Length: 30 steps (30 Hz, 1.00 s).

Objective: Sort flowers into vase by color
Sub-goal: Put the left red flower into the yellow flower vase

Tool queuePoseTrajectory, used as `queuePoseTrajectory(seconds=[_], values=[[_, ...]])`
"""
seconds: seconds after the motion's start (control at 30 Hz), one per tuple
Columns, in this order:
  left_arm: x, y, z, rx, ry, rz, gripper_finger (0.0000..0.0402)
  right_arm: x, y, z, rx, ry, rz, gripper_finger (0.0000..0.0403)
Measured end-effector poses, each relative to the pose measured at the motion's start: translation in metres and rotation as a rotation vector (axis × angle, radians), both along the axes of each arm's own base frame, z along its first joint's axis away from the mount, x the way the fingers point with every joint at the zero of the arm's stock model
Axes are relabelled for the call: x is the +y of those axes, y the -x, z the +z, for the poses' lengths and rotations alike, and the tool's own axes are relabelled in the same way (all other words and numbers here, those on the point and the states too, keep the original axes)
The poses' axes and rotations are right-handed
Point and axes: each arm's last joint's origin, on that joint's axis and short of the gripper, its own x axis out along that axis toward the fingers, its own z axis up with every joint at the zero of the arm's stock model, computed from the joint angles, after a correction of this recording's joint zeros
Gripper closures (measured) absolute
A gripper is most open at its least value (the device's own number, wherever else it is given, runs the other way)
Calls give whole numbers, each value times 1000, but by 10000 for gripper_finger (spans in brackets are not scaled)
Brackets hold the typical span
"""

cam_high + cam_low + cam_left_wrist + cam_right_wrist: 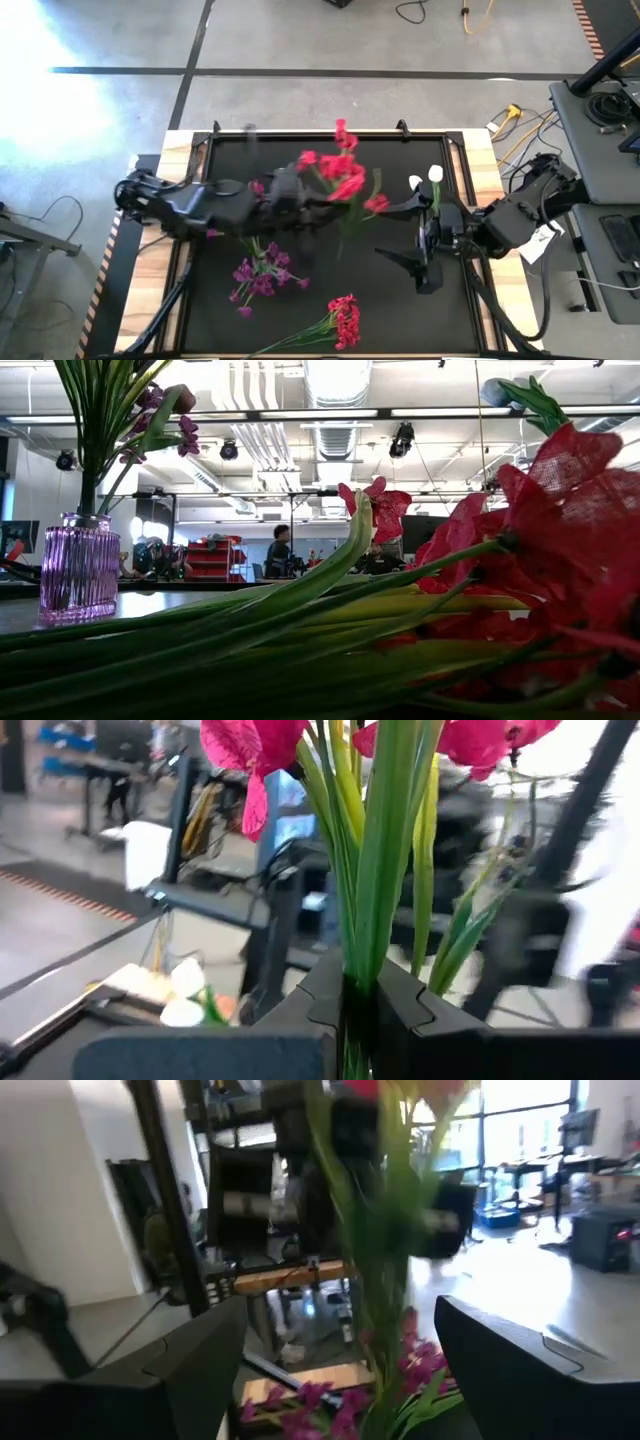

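Observation:
My left gripper (305, 195) is over the table's middle, shut on a bunch of red-pink flowers (340, 170) on green stems. My right gripper (385, 232) hangs open to the right of that bunch and touches nothing. In the right wrist view the green stems stand beyond the gap of the right gripper (340, 1320). A purple-magenta bunch (262, 272) stands in a vase and a second red bunch (343, 320) lies flat on the mat. Two white tulip buds (428, 178) stand beside the right arm. In the low view a ribbed purple glass vase (78, 572) holds green stems and purple blooms. My left gripper (360, 1010) pinches several green stems (370, 950) between its two fingers, which lie across them. The blooms (250, 750) stand above the fingers and the bunch is lifted clear of the mat. Its lower stem ends (343, 240) hang free below the gripper.
The black mat (440, 310) is framed by raised wooden edges (170, 150). The red bunch (560, 540) near the near edge fills the low view's foreground. People and shelving show far behind the table. Bare mat lies at the near right.

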Motion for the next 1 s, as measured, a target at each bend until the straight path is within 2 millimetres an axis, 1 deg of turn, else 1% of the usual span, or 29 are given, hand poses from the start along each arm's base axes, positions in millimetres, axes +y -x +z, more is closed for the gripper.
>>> queuePoseTrajectory(seconds=[0.07, 0.13, 0.27, 0.37, 0.47, 0.57, 0.63, 0.73, 0.83, 0.9, 1.0], values=[[5, -12, -8, 23, 4, 15, 396, -2, -4, 0, -9, 9, -23, 87], [8, -18, -13, 34, 5, 2, 396, -5, -8, -1, -5, 10, -39, 93], [13, -24, -15, 32, 32, 6, 396, -11, -14, -4, 11, 22, -68, 114], [14, -24, -16, 36, 24, 9, 396, -12, -15, -6, 27, 34, -76, 130], [16, -18, -9, 14, 13, 10, 396, -14, -13, -9, 65, 64, -117, 141], [18, -11, -1, -21, 0, 10, 396, -16, -13, -12, 95, 68, -160, 144], [18, -10, 2, -38, -7, 12, 396, -18, -15, -11, 85, 55, -171, 144], [18, -15, -1, -37, -11, 17, 396, -23, -23, -11, 59, 0, -185, 142], [18, -21, -6, -22, -16, 21, 396, -27, -33, -16, 65, -37, -150, 150], [18, -22, -7, -19, -17, 21, 395, -29, -37, -18, 66, -51, -124, 161], [18, -22, -7, -21, -16, 21, 390, -31, -37, -17, 58, -58, -131, 187]])
